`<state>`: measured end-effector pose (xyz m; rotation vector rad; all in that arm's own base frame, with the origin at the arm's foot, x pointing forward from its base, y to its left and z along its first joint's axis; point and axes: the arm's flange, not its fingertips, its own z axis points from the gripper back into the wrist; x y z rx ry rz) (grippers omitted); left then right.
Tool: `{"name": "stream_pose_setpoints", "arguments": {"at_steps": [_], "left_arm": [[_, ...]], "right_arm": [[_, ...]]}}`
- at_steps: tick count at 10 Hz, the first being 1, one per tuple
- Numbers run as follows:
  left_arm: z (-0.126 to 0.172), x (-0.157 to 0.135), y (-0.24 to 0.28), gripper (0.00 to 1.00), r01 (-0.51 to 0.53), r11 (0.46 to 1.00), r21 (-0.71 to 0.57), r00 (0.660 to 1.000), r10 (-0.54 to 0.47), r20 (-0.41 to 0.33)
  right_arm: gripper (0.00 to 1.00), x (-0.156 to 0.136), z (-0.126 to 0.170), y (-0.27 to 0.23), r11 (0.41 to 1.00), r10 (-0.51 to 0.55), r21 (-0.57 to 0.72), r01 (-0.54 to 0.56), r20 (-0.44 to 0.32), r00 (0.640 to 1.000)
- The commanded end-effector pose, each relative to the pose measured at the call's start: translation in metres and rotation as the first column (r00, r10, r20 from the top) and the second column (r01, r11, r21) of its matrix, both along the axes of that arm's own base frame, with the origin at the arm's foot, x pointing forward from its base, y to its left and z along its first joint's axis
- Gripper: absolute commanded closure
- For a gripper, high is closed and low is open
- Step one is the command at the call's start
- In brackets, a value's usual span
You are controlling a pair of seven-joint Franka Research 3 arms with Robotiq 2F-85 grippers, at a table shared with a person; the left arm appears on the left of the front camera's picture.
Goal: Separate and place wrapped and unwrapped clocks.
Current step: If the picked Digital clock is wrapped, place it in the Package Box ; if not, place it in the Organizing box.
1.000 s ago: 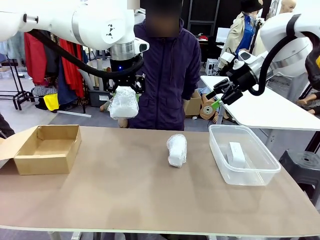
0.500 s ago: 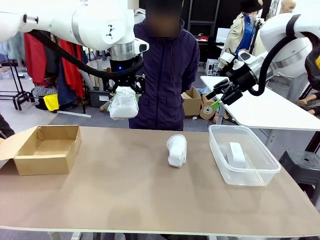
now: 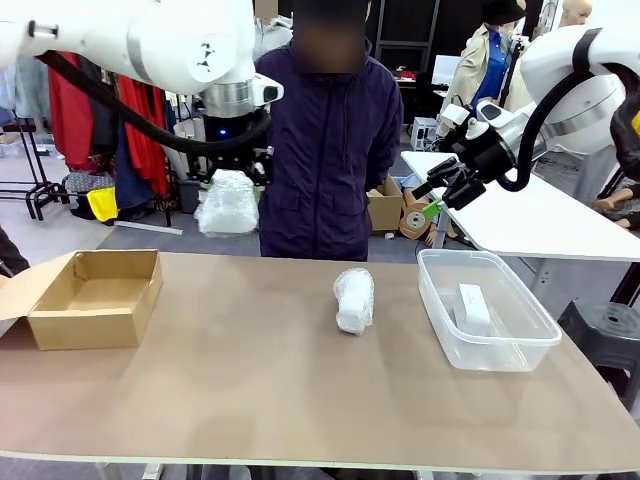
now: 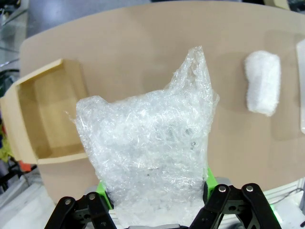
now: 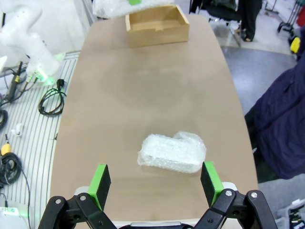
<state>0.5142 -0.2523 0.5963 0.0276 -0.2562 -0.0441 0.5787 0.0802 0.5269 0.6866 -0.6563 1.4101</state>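
My left gripper [image 3: 230,178] hangs high over the table's far left part, shut on a wrapped clock [image 3: 228,205] in crinkly white wrap; the same bundle [image 4: 147,152] sits between the green pads [image 4: 102,196] in the left wrist view. A second wrapped clock [image 3: 353,299] lies on the table near the middle, also seen as a bundle [image 5: 172,152] below my right gripper [image 5: 155,179]. The bare white clock [image 3: 472,308] rests inside the clear plastic tub [image 3: 520,349]. My right gripper [image 3: 437,198] is open, up high beyond the tub.
An open cardboard box [image 3: 92,299] stands at the table's left end, with its inside [image 4: 45,119] empty. A person in a dark jacket [image 3: 340,150] stands at the far edge. A second white table [image 3: 540,220] lies behind on the right.
My left gripper has carried the wrapped clock a little to the left, toward the cardboard box. The right arm and the things on the table have stayed still.
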Motion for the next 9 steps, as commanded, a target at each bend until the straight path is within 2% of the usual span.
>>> {"name": "stream_pose_setpoints", "arguments": {"at_steps": [1,3,4,6,7,9], "left_arm": [[-0.007,-0.021,0.051,1.00,-0.063,0.996,0.059,0.998,0.062,0.020],[-0.021,-0.028,0.101,1.00,-0.081,0.983,0.167,0.996,0.085,-0.016],[-0.027,-0.029,0.119,1.00,-0.121,0.974,0.191,0.992,0.127,-0.020],[-0.037,-0.023,0.158,1.00,-0.170,0.948,0.270,0.985,0.173,0.015],[-0.040,-0.023,0.173,1.00,-0.105,0.951,0.291,0.994,0.110,-0.001],[-0.045,-0.015,0.189,1.00,-0.063,0.949,0.309,0.997,0.071,-0.016]], "right_arm": [[0.00,-0.002,0.002,0.000,1.000,0.001,-0.005,-0.001,0.003,1.000],[0.00,-0.002,0.002,0.000,1.000,0.001,-0.005,-0.001,0.003,1.000],[0.00,-0.002,0.002,0.000,1.000,0.001,-0.005,-0.001,0.003,1.000],[0.00,-0.002,0.002,0.000,1.000,0.001,-0.005,-0.001,0.003,1.000],[0.00,-0.002,0.002,0.000,1.000,0.001,-0.005,-0.001,0.003,1.000],[0.00,-0.002,0.002,0.000,1.000,0.001,-0.005,-0.001,0.003,1.000]]}}
